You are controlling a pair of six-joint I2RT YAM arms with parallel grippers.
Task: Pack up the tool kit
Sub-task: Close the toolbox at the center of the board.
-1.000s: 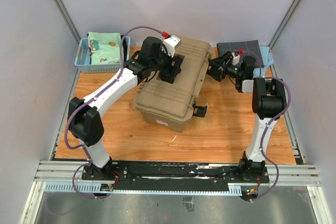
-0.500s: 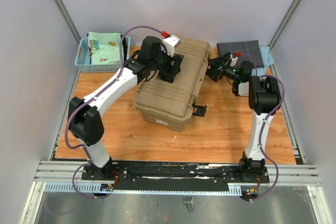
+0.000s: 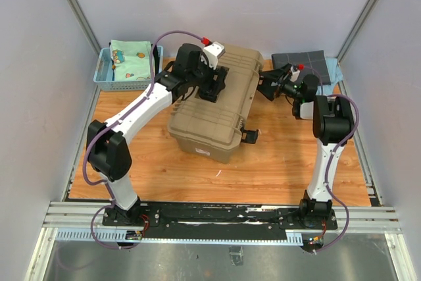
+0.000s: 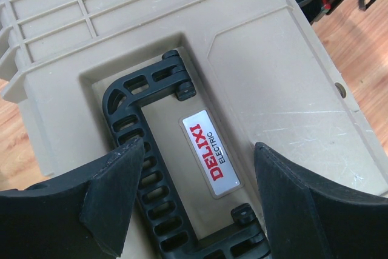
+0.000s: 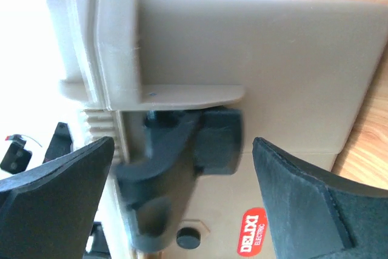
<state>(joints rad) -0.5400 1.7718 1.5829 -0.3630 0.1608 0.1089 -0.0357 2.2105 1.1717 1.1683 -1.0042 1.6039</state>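
Right gripper (image 3: 263, 89), fingers spread wide, faces a black latch (image 5: 173, 156) dead ahead in the gap, neither finger on it. That latch sits on the right-hand long side of the toolbox (image 3: 210, 120), which lies at the table's (image 3: 283, 162) far middle, long axis near-to-far. Left gripper (image 4: 197, 150), also spread, rests on the lid around the recessed handle (image 4: 124, 104). The latch looks like the right arm's job.

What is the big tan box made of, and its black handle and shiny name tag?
The tan toolbox looks like hard moulded plastic: matte, ribbed, with fine scratches. Its black handle seems plastic too, dull and slotted. The name tag looks like glossy foil or thin metal, since it shines silver; which, I cannot tell.
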